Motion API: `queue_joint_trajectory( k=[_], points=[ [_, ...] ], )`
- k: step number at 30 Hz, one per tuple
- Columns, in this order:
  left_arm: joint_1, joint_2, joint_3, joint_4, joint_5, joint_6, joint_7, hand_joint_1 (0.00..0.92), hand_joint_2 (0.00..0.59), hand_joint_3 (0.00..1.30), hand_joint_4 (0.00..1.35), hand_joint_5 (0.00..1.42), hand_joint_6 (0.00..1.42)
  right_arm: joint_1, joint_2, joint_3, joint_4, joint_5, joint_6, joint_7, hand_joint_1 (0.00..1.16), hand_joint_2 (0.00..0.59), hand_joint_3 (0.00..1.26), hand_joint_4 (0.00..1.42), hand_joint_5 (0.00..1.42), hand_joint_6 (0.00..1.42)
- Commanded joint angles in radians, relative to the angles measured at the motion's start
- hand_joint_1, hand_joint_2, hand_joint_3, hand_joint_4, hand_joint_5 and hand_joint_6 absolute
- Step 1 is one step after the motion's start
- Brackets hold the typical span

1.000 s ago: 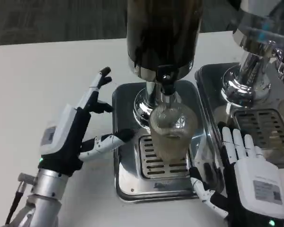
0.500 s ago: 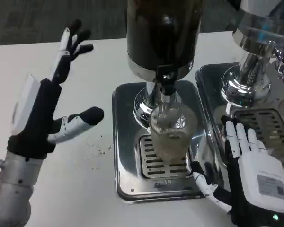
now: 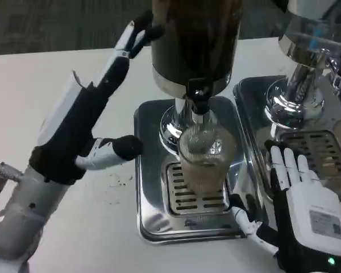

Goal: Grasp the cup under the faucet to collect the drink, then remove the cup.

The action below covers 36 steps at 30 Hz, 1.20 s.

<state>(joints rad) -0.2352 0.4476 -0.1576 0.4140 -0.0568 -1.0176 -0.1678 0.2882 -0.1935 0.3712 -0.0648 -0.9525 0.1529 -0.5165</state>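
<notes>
A clear ribbed cup (image 3: pixel 204 162) stands on the drip grate (image 3: pixel 184 196) of the steel tray, right under the black faucet (image 3: pixel 198 98) of the dark dispenser (image 3: pixel 196 40). My left hand (image 3: pixel 88 122) is raised to the left of the dispenser, fingers spread and reaching up toward its side, thumb pointing at the tray; it holds nothing. My right hand (image 3: pixel 298 210) is open at the lower right, fingers up, thumb near the tray's front corner, a short gap away from the cup.
A second chrome dispenser (image 3: pixel 307 62) with its own tray and grate (image 3: pixel 318 153) stands at the right, just behind my right hand. The steel tray (image 3: pixel 150 216) rims the cup's base. White table (image 3: pixel 45 85) spreads to the left.
My left hand has swung up and right, from low beside the tray to near the dispenser's side. The right hand has shifted only slightly. The cup stays in place.
</notes>
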Motion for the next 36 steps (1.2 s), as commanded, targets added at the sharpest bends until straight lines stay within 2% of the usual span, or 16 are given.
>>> queue_joint_trajectory(
  k=[1,8,12,17,27,36],
  points=[
    [-0.021,-0.033,-0.01,-0.005,-0.05,0.034,-0.093,0.0,0.0,0.0,0.0,0.06,0.04,0.011,0.012,0.003,0.005,0.002,-0.002,-0.023,0.32,0.333,0.03,0.0,0.0,0.1],
    [-0.043,-0.078,0.007,0.021,-0.06,0.053,-0.184,0.0,0.0,0.0,0.0,0.08,0.07,0.028,0.027,0.007,-0.004,-0.007,0.006,-0.036,0.32,0.334,0.03,0.0,0.0,0.1],
    [-0.065,-0.087,0.018,0.058,0.001,0.028,-0.193,0.0,0.0,0.0,0.0,0.09,0.07,0.035,0.031,0.006,-0.011,-0.011,0.011,-0.041,0.32,0.335,0.03,0.0,0.0,0.1],
    [-0.071,-0.105,0.024,0.085,0.013,0.025,-0.204,0.0,0.0,0.0,0.0,0.12,0.09,0.041,0.034,0.008,-0.016,-0.014,0.015,-0.044,0.32,0.335,0.03,0.0,0.0,0.1],
    [-0.041,-0.103,0.028,0.039,0.017,0.005,-0.227,0.0,0.006,0.05,0.0,0.23,0.2,0.041,0.031,0.007,-0.016,-0.009,0.012,-0.04,0.32,0.335,0.03,0.0,0.0,0.1],
    [-0.025,-0.084,0.031,0.011,0.11,-0.036,-0.21,0.0,0.019,0.12,0.0,0.29,0.27,0.035,0.027,0.01,-0.013,-0.01,0.009,-0.037,0.32,0.335,0.03,0.0,0.0,0.1]
  ],
)
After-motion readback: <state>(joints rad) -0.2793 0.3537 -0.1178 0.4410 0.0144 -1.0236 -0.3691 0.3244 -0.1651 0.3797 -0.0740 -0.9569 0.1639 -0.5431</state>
